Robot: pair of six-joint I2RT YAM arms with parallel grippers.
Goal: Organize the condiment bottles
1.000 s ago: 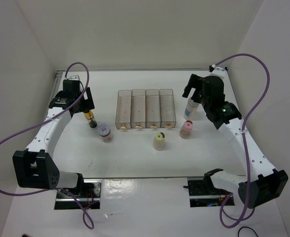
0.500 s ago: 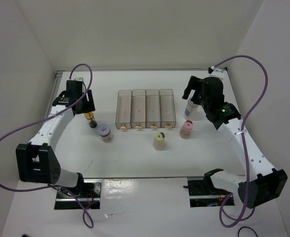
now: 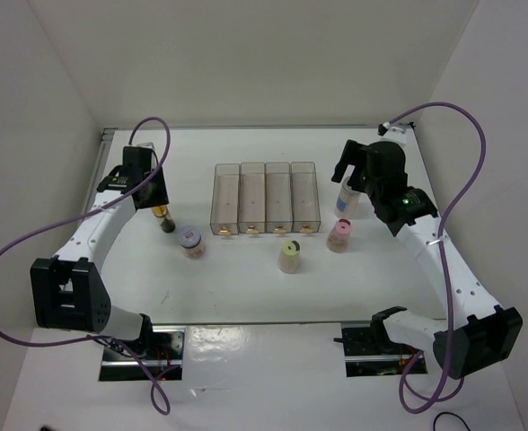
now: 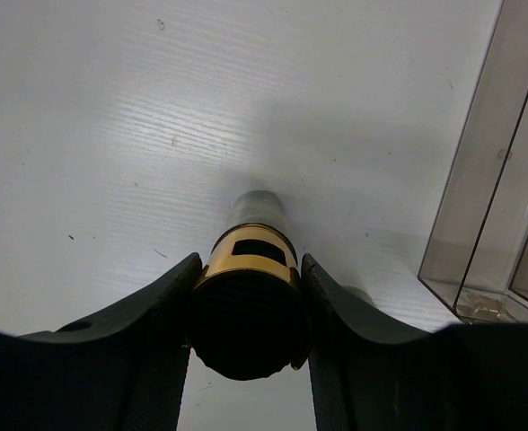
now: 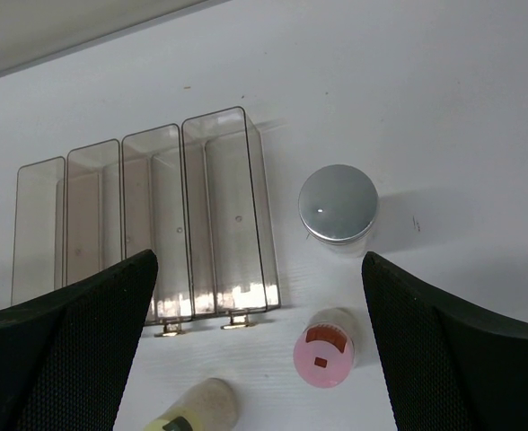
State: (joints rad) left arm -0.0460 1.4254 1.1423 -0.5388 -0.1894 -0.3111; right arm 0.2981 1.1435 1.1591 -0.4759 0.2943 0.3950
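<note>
Seen from above, a white table point(image 3: 246, 287) holds a clear four-slot rack point(image 3: 266, 198) at centre. At the left of the frame, the left gripper point(image 3: 160, 199) clamps the slim amber bottle point(image 4: 246, 260) by its black cap, with both fingers point(image 4: 167, 310) pressed against its sides. It is unclear whether the bottle's base touches the table. Just below and to its right stands the white-lidded brown jar point(image 3: 189, 240). The cream jar with a dark-dotted lid point(image 3: 289, 255) stands below the rack, and the pink jar point(image 3: 339, 235) is near the rack's lower right corner. At the right, the right gripper point(image 3: 347, 175) hovers over the grey-lidded blue-labelled jar point(image 5: 338, 204), its fingers point(image 5: 75, 341) spread wide and holding nothing.
</note>
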